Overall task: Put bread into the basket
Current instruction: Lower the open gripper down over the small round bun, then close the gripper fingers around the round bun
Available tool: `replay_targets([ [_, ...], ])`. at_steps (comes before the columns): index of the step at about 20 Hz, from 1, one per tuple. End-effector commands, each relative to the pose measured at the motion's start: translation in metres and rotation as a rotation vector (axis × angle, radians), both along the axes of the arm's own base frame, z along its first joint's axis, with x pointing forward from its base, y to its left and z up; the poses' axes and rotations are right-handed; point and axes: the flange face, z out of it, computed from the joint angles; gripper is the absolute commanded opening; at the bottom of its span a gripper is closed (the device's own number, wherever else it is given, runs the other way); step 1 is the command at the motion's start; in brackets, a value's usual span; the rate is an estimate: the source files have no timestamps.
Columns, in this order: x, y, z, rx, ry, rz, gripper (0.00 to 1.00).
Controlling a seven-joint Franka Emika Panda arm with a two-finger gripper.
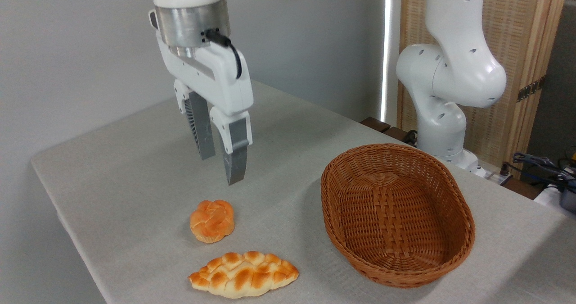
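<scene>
One small bread (pixel 212 220) under the empty, parted gripper (pixel 222 169), probably light and squashy, best pinched gently across its round middle, then over to basket (pixel 463 214).

Setting: robotics lab or test room.
Evidence, arm: white industrial robot arm (pixel 450 70) mounted at table (pixel 112 160) edge.
Evidence, surface: table under plain grey cloth, staged props only.
Evidence, surroundings: bare grey wall (pixel 67 47); wooden folding screen (pixel 522 47); loose cables and plugs (pixel 540 164) at right.
</scene>
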Motion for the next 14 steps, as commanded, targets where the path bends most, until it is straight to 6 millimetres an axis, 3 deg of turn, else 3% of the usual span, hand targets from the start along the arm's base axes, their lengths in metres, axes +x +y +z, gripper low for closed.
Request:
replay_targets([
  [1, -0.005, -0.010, -0.028, -0.008, 0.025, -0.066, 1.00],
  [10, -0.005, -0.042, -0.061, -0.071, 0.005, -0.081, 1.00],
  [14, -0.001, -0.056, -0.090, -0.070, -0.048, -0.105, 1.00],
])
